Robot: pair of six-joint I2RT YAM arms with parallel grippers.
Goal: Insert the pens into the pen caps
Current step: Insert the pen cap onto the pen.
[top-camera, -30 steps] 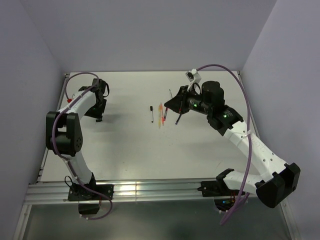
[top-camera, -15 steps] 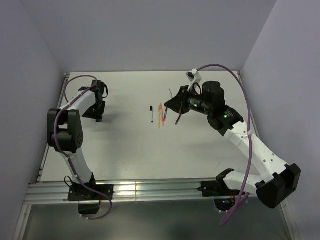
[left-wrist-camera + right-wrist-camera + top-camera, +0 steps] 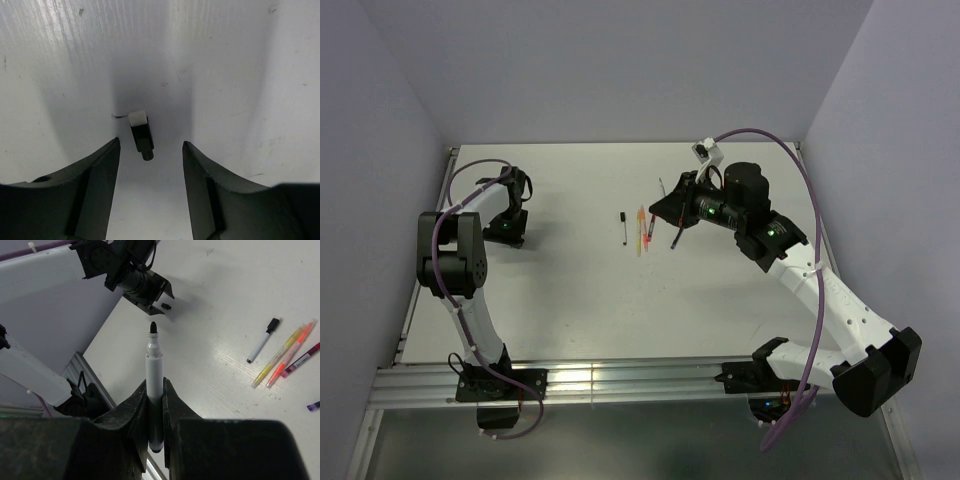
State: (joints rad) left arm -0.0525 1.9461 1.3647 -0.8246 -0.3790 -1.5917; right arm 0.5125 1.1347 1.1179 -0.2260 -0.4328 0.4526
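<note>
Table (image 3: 250, 75) shadow (image 3: 165, 100) dims pen cap (image 3: 141, 135); right hand (image 3: 155, 386) half-hides pen (image 3: 154, 362).

right hand (image 3: 155, 405) gripping uncapped pen (image 3: 154, 365) by its barrel, black tip pointing away from the fingers | left hand (image 3: 142, 284) hanging beyond that tip, black cap (image 3: 166, 306) lying just beside it on bench (image 3: 220, 295) | white-black pen (image 3: 262, 341), yellow pen (image 3: 279, 361), orange pen (image 3: 292, 353), red pen (image 3: 302, 360) lying together, off to the hand's right
</note>
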